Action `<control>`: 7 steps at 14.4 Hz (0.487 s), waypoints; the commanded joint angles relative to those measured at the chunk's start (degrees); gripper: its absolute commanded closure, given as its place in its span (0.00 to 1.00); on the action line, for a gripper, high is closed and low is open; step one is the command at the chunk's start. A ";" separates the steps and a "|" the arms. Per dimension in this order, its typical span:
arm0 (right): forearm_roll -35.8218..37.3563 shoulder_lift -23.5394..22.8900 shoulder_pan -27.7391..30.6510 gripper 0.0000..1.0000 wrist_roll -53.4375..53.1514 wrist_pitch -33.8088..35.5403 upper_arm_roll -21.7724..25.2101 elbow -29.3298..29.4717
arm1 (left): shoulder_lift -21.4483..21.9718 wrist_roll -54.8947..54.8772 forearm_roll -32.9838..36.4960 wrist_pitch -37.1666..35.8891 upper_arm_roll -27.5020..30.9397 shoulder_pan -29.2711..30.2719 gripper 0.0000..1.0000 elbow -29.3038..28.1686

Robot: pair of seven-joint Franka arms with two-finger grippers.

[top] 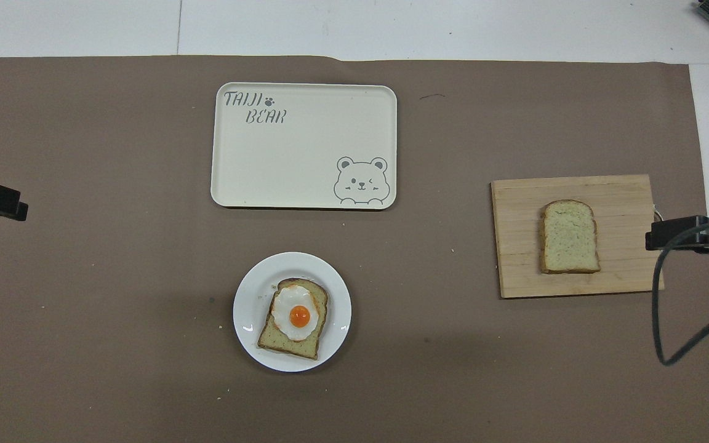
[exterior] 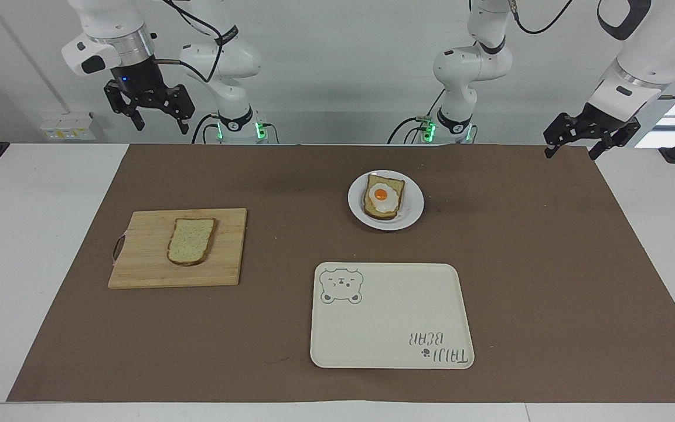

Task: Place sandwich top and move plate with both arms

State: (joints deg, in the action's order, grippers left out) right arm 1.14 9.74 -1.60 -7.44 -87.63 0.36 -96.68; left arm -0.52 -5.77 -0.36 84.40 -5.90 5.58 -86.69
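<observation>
The sandwich top [exterior: 191, 241] lies flat on a wooden cutting board [exterior: 144, 264] toward the right arm's end of the table; it also shows in the overhead view [top: 570, 237]. The small white plate [exterior: 413, 214] holds a bread slice with a fried egg [exterior: 382, 197] and sits nearer to the robots than the tray. My right gripper [exterior: 160, 126] hangs open and empty, high over the table's edge by the board. My left gripper [exterior: 570, 153] is open and empty, raised over the mat's corner at the left arm's end.
A cream rectangular tray with a bear drawing [exterior: 390, 316] lies farther from the robots than the plate. A brown mat [exterior: 548, 264] covers the table. A cable [top: 662, 320] hangs by the right gripper [top: 656, 235] beside the board [top: 625, 197].
</observation>
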 commanded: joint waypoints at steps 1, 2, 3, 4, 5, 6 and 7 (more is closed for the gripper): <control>-0.96 1.07 0.81 0.00 0.85 0.18 -0.18 -1.14 | 0.17 -0.47 0.44 -1.17 -0.34 0.66 0.00 0.55; -0.96 1.07 0.90 0.00 0.85 0.18 -0.18 -1.14 | 0.17 -0.47 0.44 -1.08 -0.34 0.66 0.00 0.55; -0.96 1.07 0.90 0.00 0.85 0.18 -0.10 -1.14 | 0.17 0.06 0.36 -1.34 -0.34 0.40 0.00 0.55; -0.96 1.07 0.81 0.00 0.85 0.27 -0.10 -1.14 | 0.17 -0.20 0.36 -1.25 -0.43 -0.12 0.00 0.55; -0.96 1.07 0.90 0.00 0.85 0.27 -0.10 -1.23 | 0.17 -0.20 0.36 -0.99 -0.69 -0.21 0.00 0.64; -0.96 1.07 0.90 0.00 0.85 0.27 -0.10 -1.23 | 0.17 0.06 0.27 -1.08 -0.52 0.05 0.00 0.55; -0.96 1.07 0.90 0.00 0.85 0.18 -0.10 -1.23 | 0.26 -0.03 0.01 -0.90 -0.78 0.14 0.00 0.55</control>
State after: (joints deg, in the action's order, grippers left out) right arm 1.14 9.74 -1.58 -7.44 -87.63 0.42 -96.79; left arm -0.52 -5.76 -0.36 84.39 -6.45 5.56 -86.68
